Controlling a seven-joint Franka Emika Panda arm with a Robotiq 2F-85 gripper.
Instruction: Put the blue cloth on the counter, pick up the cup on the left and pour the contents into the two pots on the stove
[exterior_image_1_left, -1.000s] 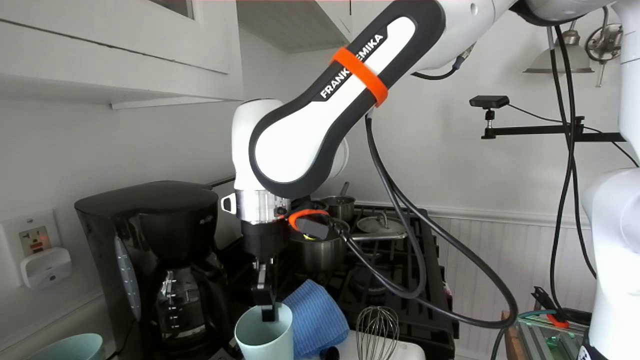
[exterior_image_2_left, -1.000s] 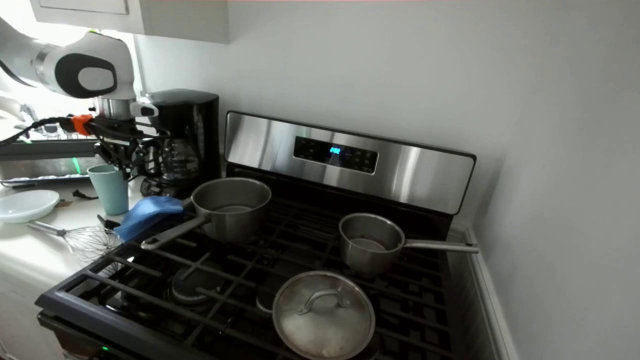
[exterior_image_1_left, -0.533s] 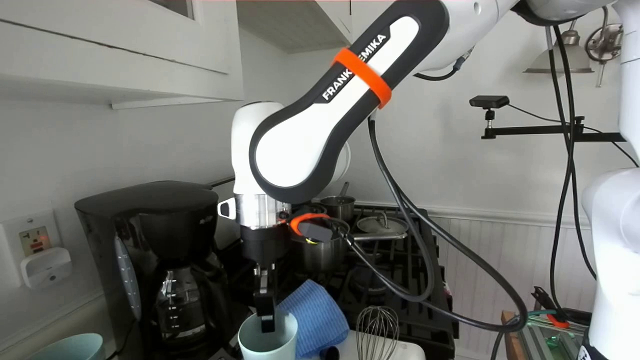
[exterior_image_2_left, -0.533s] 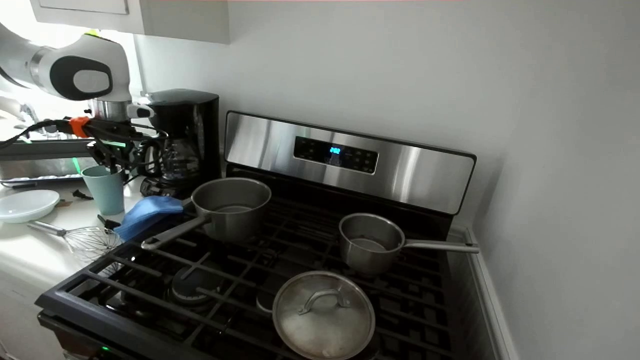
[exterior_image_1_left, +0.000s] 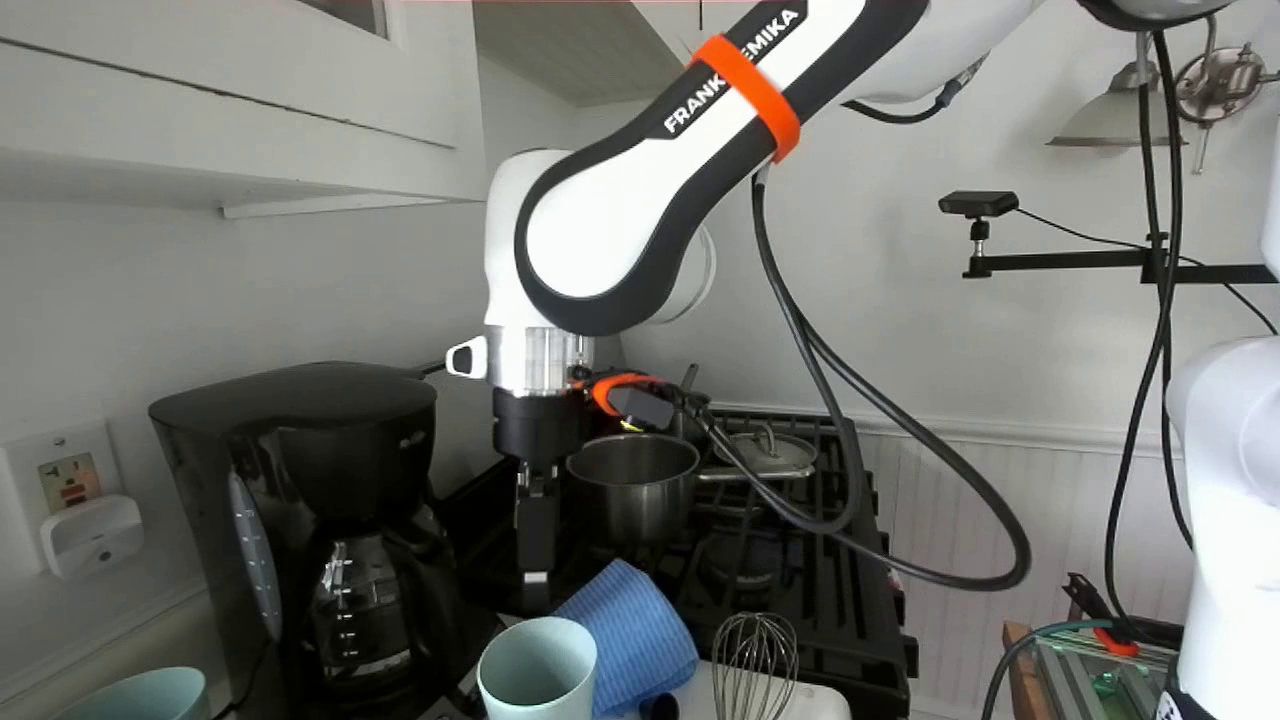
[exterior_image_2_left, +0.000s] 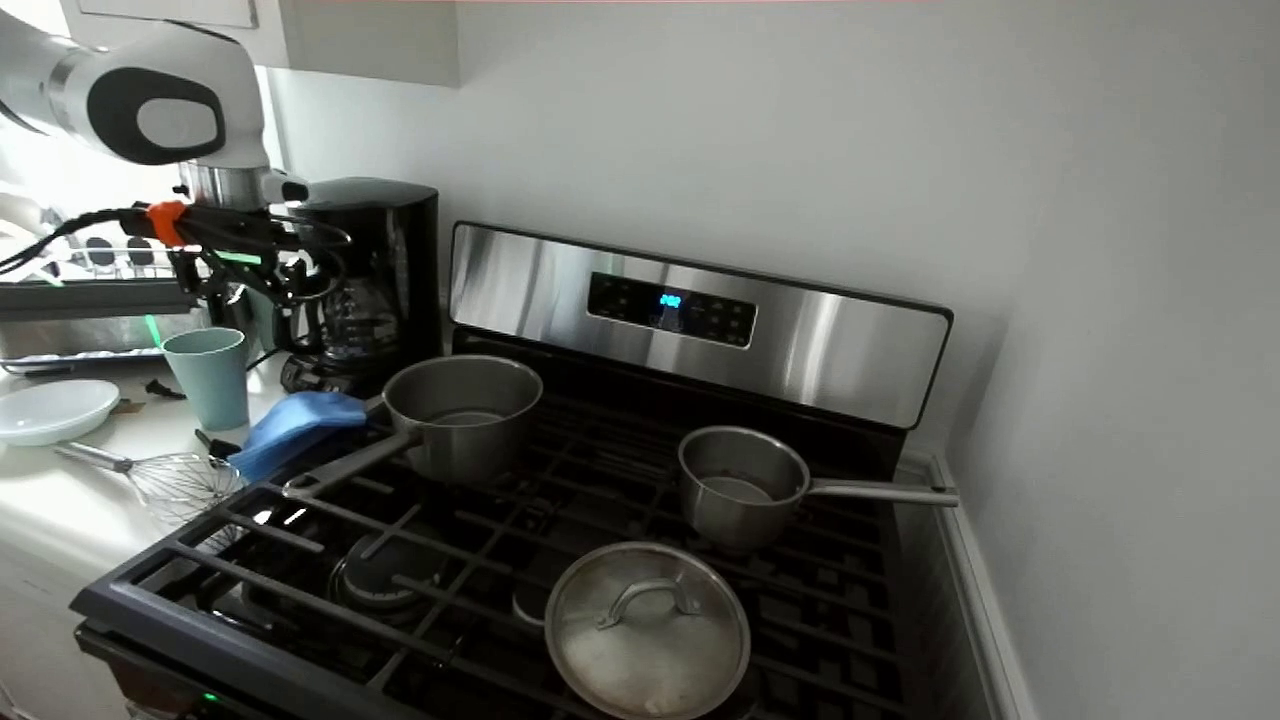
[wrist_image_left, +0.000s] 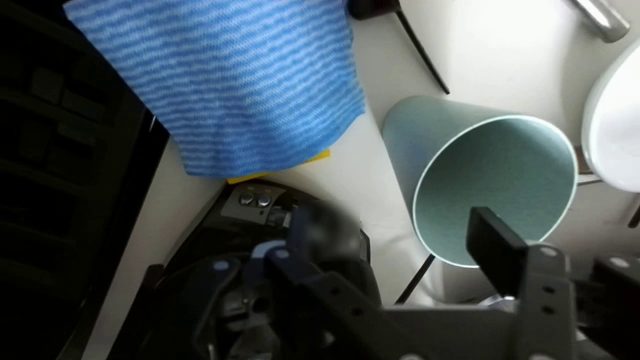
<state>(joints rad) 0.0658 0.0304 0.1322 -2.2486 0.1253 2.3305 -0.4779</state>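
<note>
We see a blue cloth (wrist_image_left: 225, 90), wavy-striped in paler blue; pale teal cup (wrist_image_left: 490, 170); white bowl (exterior_image_2_left: 57, 412) and counter (wrist_image_left: 350, 172). Pots (exterior_image_2_left: 463, 440) and lid (exterior_image_2_left: 650, 650) read silver-grey, stove (exterior_image_2_left: 600, 500) black, its panel (exterior_image_2_left: 520, 280) silver with bright blue digits (exterior_image_2_left: 670, 301). Coffee maker (exterior_image_1_left: 300, 420) black too. Our arm (exterior_image_1_left: 600, 240): white and dark grey, orange band (exterior_image_1_left: 750, 95), black gripper (wrist_image_left: 400, 235).

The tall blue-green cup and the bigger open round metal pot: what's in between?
The blue striped cloth lies between the cup and the pot; both exterior views show it.
</note>
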